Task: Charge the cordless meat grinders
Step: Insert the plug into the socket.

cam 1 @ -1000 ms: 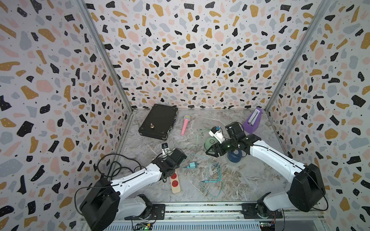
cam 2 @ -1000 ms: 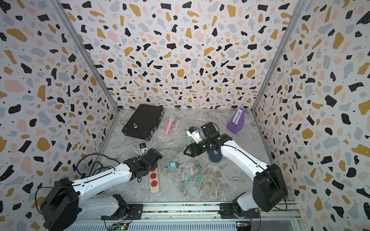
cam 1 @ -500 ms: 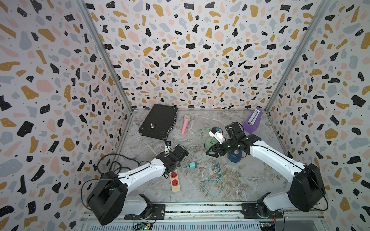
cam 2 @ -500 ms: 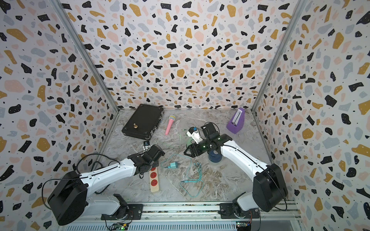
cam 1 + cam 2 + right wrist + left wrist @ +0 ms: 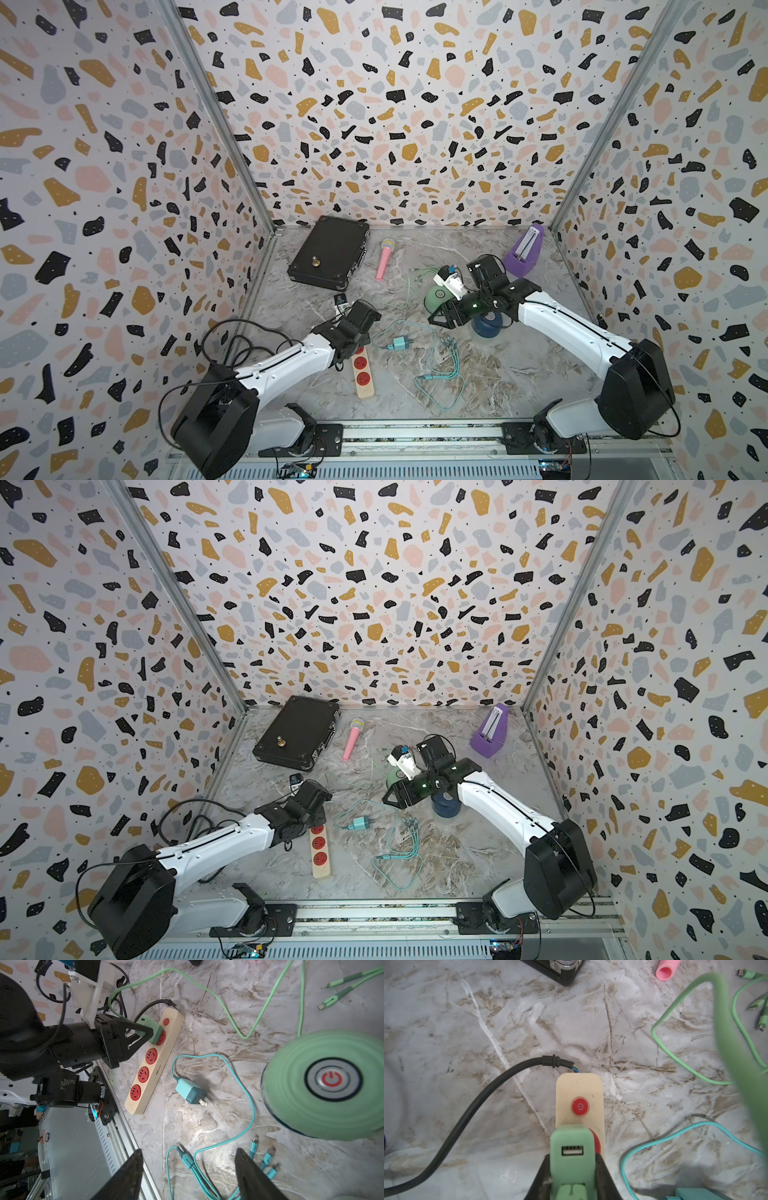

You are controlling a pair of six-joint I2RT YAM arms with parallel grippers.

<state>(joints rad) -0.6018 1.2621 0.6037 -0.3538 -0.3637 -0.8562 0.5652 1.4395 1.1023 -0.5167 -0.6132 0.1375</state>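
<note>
Both top views: two grinders, mint grinder (image 5: 434, 296) and navy grinder (image 5: 484, 328), centre-right.
Left gripper (image 5: 572, 1167) pinches green adapter (image 5: 572, 1145) at one power strip (image 5: 161, 1068); teal adapter (image 5: 400, 343) loose; right gripper (image 5: 189, 1151) spread.

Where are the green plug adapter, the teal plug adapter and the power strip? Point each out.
green plug adapter (image 5: 572, 1136): left wrist view, face above its USB port.
teal plug adapter (image 5: 190, 1091): right wrist view, middle of its body.
power strip (image 5: 159, 1073): right wrist view, cream edge beside a socket.
</note>
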